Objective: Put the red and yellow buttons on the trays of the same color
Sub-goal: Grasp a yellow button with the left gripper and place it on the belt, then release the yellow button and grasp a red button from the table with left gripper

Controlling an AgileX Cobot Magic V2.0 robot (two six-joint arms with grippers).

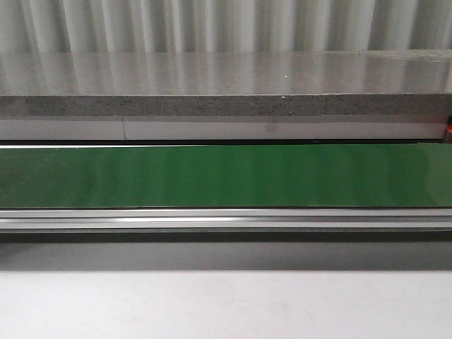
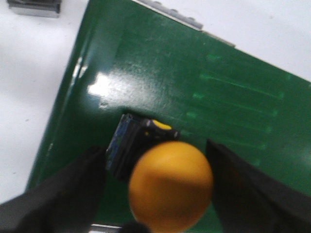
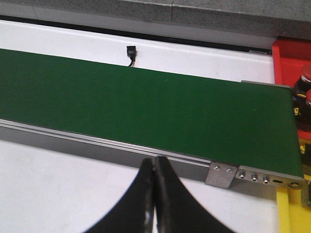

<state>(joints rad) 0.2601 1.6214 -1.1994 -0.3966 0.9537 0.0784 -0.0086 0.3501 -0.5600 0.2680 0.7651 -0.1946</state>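
In the left wrist view a yellow button [image 2: 170, 187] with a round orange-yellow cap and a black base lies on the green belt [image 2: 194, 87]. My left gripper [image 2: 156, 162] is open, with one dark finger on each side of the button and a gap next to the cap. My right gripper [image 3: 155, 167] is shut and empty over the white table, just short of the belt's metal rail [image 3: 97, 138]. A red tray [image 3: 287, 54] sits past the belt's end. A red-capped button [image 3: 304, 74] stands in it at the frame's edge. Part of a yellow tray [image 3: 290, 213] shows nearby.
The front view shows only the bare green belt [image 1: 226, 176], its metal rail [image 1: 226, 220], a grey stone ledge [image 1: 226, 85] behind and the white table [image 1: 226, 304] in front. No arm shows there. A small black sensor [image 3: 131, 52] sits behind the belt.
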